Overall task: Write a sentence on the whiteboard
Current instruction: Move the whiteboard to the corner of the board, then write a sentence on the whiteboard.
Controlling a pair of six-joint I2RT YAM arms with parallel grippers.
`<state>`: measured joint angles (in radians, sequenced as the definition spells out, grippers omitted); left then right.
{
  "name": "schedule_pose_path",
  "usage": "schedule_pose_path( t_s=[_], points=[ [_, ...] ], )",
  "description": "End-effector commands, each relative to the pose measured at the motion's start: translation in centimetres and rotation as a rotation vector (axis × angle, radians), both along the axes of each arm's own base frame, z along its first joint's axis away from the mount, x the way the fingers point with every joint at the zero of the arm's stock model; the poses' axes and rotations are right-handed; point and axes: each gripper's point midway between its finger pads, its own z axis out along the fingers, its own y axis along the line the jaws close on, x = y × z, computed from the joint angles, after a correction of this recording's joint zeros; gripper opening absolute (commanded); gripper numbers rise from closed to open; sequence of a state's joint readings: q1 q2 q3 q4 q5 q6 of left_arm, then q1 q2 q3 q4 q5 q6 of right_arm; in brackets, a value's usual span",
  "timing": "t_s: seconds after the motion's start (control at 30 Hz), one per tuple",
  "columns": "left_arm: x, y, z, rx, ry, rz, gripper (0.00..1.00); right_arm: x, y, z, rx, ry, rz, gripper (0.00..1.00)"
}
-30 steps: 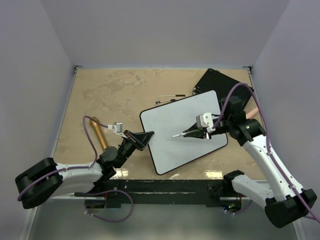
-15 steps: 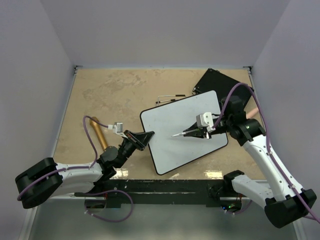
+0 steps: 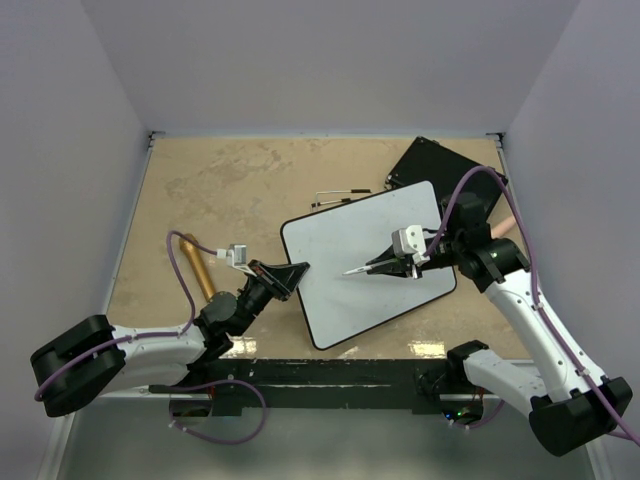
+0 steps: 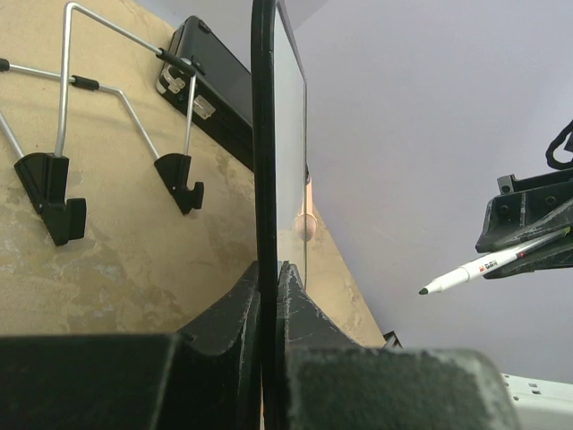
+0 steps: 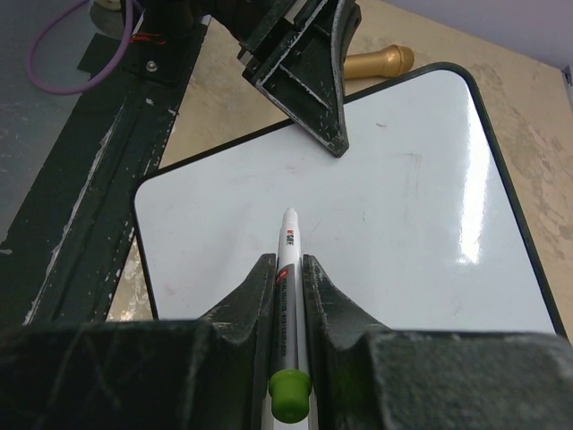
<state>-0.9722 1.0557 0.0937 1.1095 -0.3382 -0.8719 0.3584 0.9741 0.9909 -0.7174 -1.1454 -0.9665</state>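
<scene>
The whiteboard [image 3: 365, 262] is held tilted above the middle of the table, its white face blank. My left gripper [image 3: 297, 270] is shut on its left edge. In the left wrist view the board [image 4: 266, 134] runs edge-on between the closed jaws of that gripper [image 4: 270, 269]. My right gripper [image 3: 378, 266] hovers over the board's middle, shut on a white marker [image 3: 358, 270] with a green end. The marker [image 5: 288, 246] points at the board [image 5: 403, 206] from between the fingers of the right gripper [image 5: 288, 262]. Seen from the left wrist, the marker [image 4: 474, 269] has its dark tip clear of the board's face.
A black case [image 3: 440, 165] lies behind the whiteboard at the back right. A wire stand [image 3: 335, 197] with black feet [image 4: 54, 197] rests just behind the whiteboard. A gold cylinder [image 3: 198, 265] lies left of my left gripper. A pink object [image 3: 503, 224] shows at the right edge.
</scene>
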Motion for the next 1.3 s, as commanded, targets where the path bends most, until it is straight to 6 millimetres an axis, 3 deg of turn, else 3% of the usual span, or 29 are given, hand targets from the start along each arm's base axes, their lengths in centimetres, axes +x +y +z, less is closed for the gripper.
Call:
schedule_pose_path(
  t_s=[0.0,1.27],
  points=[
    [0.01,-0.41,-2.10,0.166,-0.036,-0.009,0.00,-0.21,0.13,0.71,0.029,-0.019,0.015,0.00],
    [0.08,-0.37,-2.39,0.174,-0.032,-0.005,0.00,-0.17,-0.12,0.13,0.021,-0.016,0.012,0.00]
  ],
)
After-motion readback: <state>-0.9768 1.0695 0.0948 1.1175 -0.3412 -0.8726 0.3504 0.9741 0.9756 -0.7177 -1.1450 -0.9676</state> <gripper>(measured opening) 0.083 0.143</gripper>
